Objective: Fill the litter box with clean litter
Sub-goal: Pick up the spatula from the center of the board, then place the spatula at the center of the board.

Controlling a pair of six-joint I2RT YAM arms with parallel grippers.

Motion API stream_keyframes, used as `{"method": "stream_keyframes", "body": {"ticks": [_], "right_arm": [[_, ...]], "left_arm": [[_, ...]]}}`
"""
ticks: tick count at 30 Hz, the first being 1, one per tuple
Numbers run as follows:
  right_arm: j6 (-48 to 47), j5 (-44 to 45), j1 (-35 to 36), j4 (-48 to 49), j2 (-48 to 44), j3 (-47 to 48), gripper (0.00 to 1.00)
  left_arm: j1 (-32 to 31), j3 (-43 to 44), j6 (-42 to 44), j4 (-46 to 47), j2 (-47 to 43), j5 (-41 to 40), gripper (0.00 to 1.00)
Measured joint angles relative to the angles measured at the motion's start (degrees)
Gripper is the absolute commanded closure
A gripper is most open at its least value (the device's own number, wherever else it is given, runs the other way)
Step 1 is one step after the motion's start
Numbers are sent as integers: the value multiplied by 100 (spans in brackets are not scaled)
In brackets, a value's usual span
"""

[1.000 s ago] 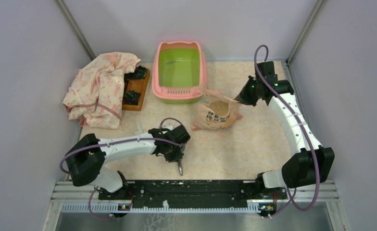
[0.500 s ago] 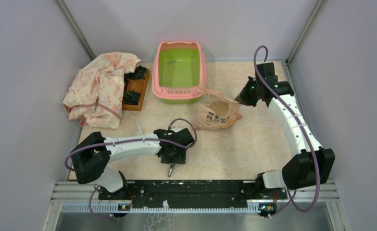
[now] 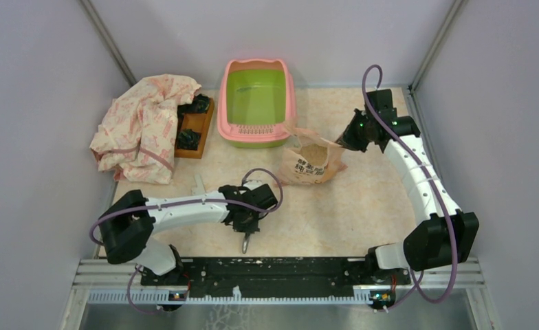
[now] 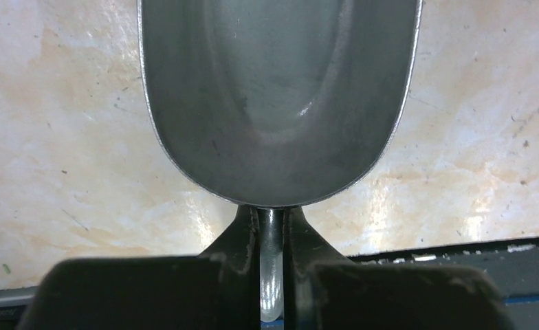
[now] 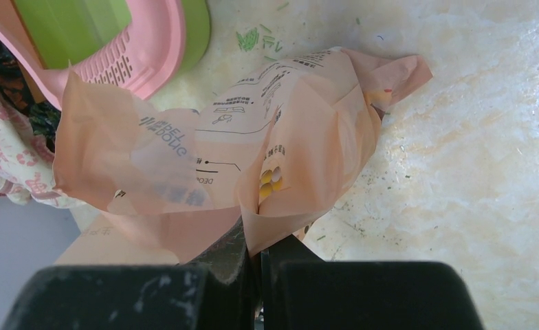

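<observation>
The litter box (image 3: 291, 103), pink-rimmed with a lime-green inside, stands at the back centre; its corner (image 5: 157, 48) shows in the right wrist view. In front of it the peach-pink bag (image 3: 311, 165) stands open, with tan clean litter (image 3: 313, 152) showing in its mouth. My right gripper (image 3: 347, 141) is shut on the bag's upper edge (image 5: 287, 130), and the jaws (image 5: 256, 240) pinch a fold of it. My left gripper (image 3: 246, 221) is near the front edge, shut on the handle of the silver scoop (image 3: 244, 241). The scoop's empty bowl (image 4: 280, 96) sticks out ahead of the fingers (image 4: 271, 223).
A crumpled pink patterned cloth (image 3: 146, 127) lies at the back left, partly over a brown wooden tray (image 3: 196, 126) holding dark items. Grey walls close in the left, right and back. A black rail (image 3: 273, 271) runs along the near edge.
The left gripper has turned a little. The scoop has swung from pointing near-right to near-left, and the jaws have closed on its handle. The right arm and bag are still.
</observation>
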Motion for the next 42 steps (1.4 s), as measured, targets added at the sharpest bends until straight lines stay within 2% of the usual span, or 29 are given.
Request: {"method": "stream_keyframes", "body": {"ticks": [5,9,14,20,23,27,35,38,42], "right_arm": [[-98,48,2,7,0,0,100],[-195,105,2,24,0,0,100],[-387,289,33,22,-2,0,100],[-678,533,66,42,-125,-98,100],[-887,667,101,68,-334,-286,100],[-1145,896,162,42,-494,-363,100],[-1464,1502,544,61,-852,-684,100],[-1488,1613,549,96,-940,-824,100],[-1504,1676,553,138,-935,-835,100]], "left_arm": [[-55,173,184,-352,-380,-4,100],[-61,925,452,-857,-588,35,100],[-245,2522,828,-1574,-450,109,100],[-662,4885,1204,-2835,590,-15,100],[-734,5536,1384,-3246,914,2,100],[-741,5816,1556,-3591,866,201,100],[-741,5766,1821,-3856,813,638,100],[-748,5504,1862,-3849,793,726,100],[-811,4610,1764,-3810,621,758,100]]}}
